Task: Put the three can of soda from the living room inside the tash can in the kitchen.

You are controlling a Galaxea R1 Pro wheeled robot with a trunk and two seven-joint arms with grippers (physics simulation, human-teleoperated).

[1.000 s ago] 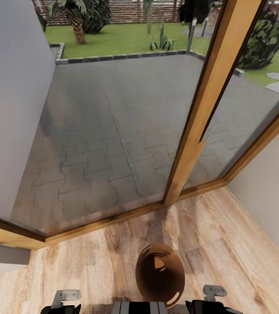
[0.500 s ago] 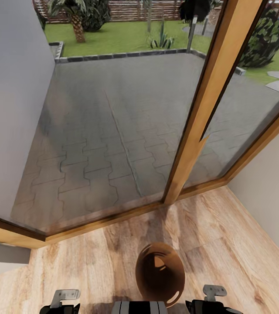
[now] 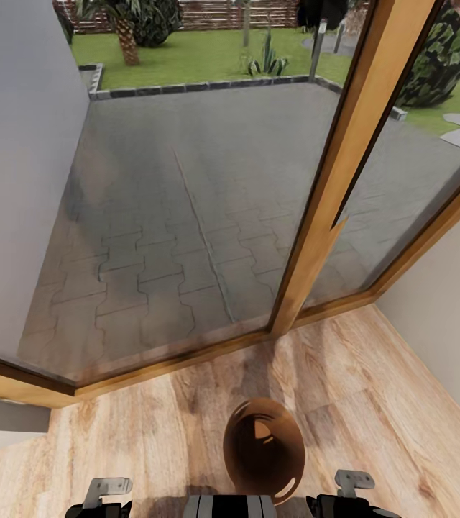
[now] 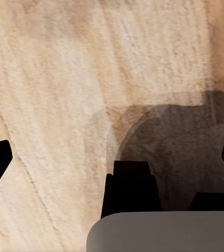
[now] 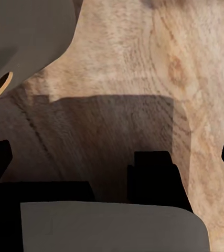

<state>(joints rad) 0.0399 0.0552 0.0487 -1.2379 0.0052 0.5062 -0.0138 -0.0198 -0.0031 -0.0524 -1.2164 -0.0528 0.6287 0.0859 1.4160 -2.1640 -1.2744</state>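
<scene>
View has tilted down a touch since earlier frames; garden slid up, bin unchanged. Near: left gripper [image 4: 112,157] and right gripper [image 5: 112,157] both spread wide, empty, over the wood floor [image 3: 151,432]. Tash can [image 3: 264,450] stands just ahead between them, mouth open. Looks light, rigid, smooth; take by rim. No soda cans in view. Beyond: wood-framed glass door [image 3: 330,187], paved patio [image 3: 187,201].
</scene>
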